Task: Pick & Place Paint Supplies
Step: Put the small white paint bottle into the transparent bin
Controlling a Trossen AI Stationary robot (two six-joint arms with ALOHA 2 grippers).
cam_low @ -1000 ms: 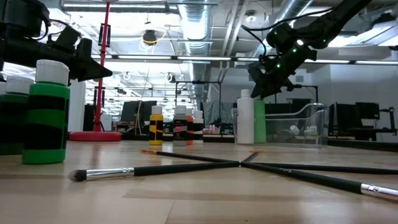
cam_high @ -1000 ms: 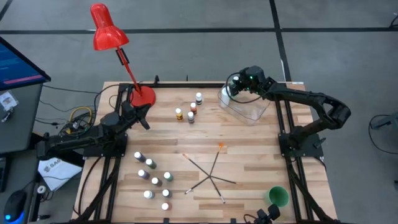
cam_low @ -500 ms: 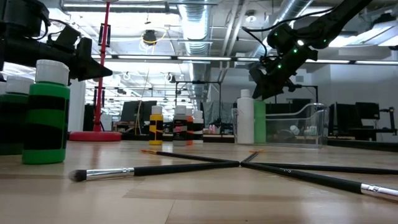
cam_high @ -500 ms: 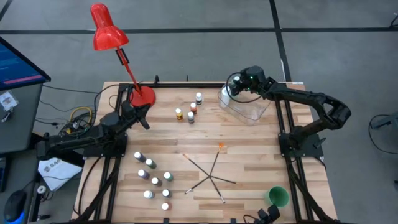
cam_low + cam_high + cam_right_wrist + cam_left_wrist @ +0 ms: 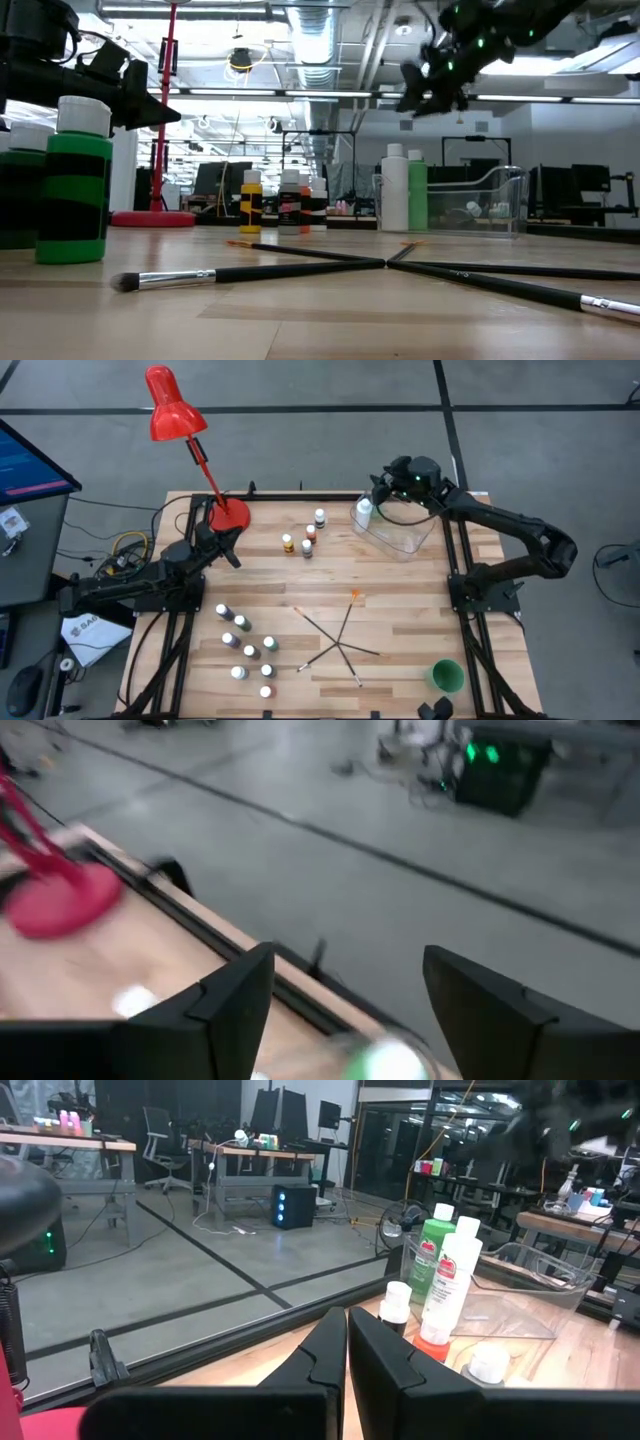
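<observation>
Near edge of the table (image 5: 400, 600): green cup (image 5: 445, 677) at the right corner, standing alone. Left of it, a loose cluster of small paint bottles (image 5: 247, 641), upright; the nearest one (image 5: 74, 180) looms green and black in the low view. Mid-table: thin paintbrushes (image 5: 340, 640) lie crossed in a star, tips touching or overlapping at the middle.

Farther back, four small bottles (image 5: 305, 538) stand close together near the centre back. Left gripper (image 5: 232, 556) hangs by the red lamp base (image 5: 230, 515), fingers (image 5: 325, 1350) pressed together, holding nothing, arm idle.

Far right corner: clear plastic tub (image 5: 405, 535). At its left end stand the taller white bottle (image 5: 395, 188) and taller green bottle (image 5: 416, 190), upright, side by side; cannot tell if inside the tub or just against its wall. Right gripper (image 5: 388, 478) is up in the air above these two bottles, jaws spread wide, empty, well clear of the caps in the low view.
</observation>
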